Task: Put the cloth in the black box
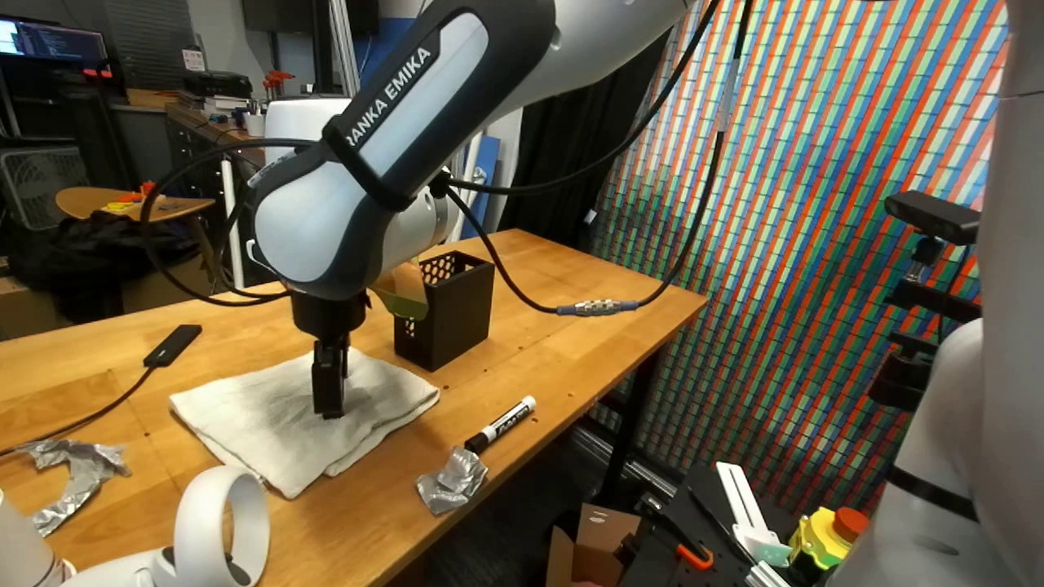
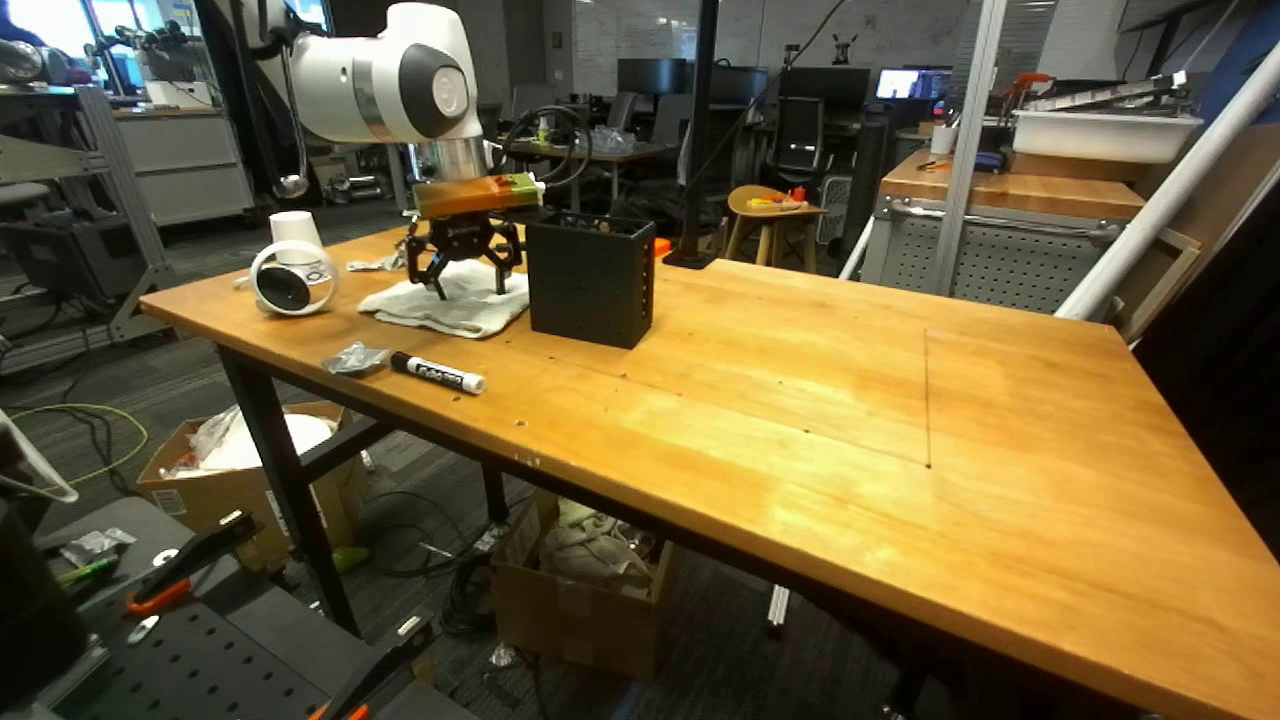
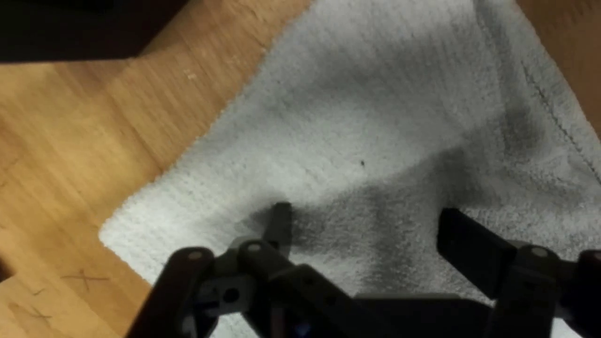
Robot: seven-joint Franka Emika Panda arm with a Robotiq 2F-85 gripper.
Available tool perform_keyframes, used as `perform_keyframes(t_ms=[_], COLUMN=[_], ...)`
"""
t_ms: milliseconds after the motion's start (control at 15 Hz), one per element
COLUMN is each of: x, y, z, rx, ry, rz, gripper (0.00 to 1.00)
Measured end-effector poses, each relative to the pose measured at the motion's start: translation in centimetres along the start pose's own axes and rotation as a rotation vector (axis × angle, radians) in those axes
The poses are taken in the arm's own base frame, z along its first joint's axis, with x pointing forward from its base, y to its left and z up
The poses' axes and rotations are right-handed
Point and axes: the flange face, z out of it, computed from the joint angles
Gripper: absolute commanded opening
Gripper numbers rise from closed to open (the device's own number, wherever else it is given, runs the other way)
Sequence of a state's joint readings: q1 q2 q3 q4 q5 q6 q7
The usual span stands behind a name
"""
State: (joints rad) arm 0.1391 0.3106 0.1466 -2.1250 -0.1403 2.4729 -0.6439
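A white cloth (image 1: 245,412) lies folded and fairly flat on the wooden table; it also shows in an exterior view (image 2: 455,316) and fills most of the wrist view (image 3: 338,131). A black box (image 1: 458,314) with an open top stands upright beside the cloth; it also shows in an exterior view (image 2: 590,285), and its dark edge is at the wrist view's top left (image 3: 70,28). My gripper (image 1: 329,408) points down over the cloth, fingers wide apart in an exterior view (image 2: 472,292) and the wrist view (image 3: 365,211). Nothing is between the fingers. Fingertips are at or just above the cloth.
A marker (image 1: 502,424) and crumpled foil (image 1: 453,481) lie near the table's edge. A white ring-shaped controller (image 1: 257,522), a foil strip (image 1: 77,477) and a black adapter with cable (image 1: 172,346) lie around the cloth. The box stands close to the gripper.
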Motion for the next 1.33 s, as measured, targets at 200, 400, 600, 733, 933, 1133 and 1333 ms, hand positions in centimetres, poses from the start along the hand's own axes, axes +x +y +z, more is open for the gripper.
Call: perform_keyframes(t_ms=[200, 400, 600, 733, 933, 1133, 1333], x=[-0.2, -1.3, -3.2, -4.6, -6.2, -7.0, -7.6], y=[-0.3, -0.3, 0.5, 1.4, 2.4, 2.7, 2.5], z=[-0.2, -0.5, -0.7, -0.8, -1.7, -4.5, -9.6], rx=[0.037, 0.097, 0.151, 0.175, 0.201, 0.237, 0.284], ry=[-0.039, -0.074, -0.102, -0.113, -0.107, -0.074, -0.022], rz=[0.009, 0.053, 0.119, 0.165, 0.225, 0.288, 0.348], gripper=[0.27, 0.11, 0.13, 0.14, 0.14, 0.13, 0.13])
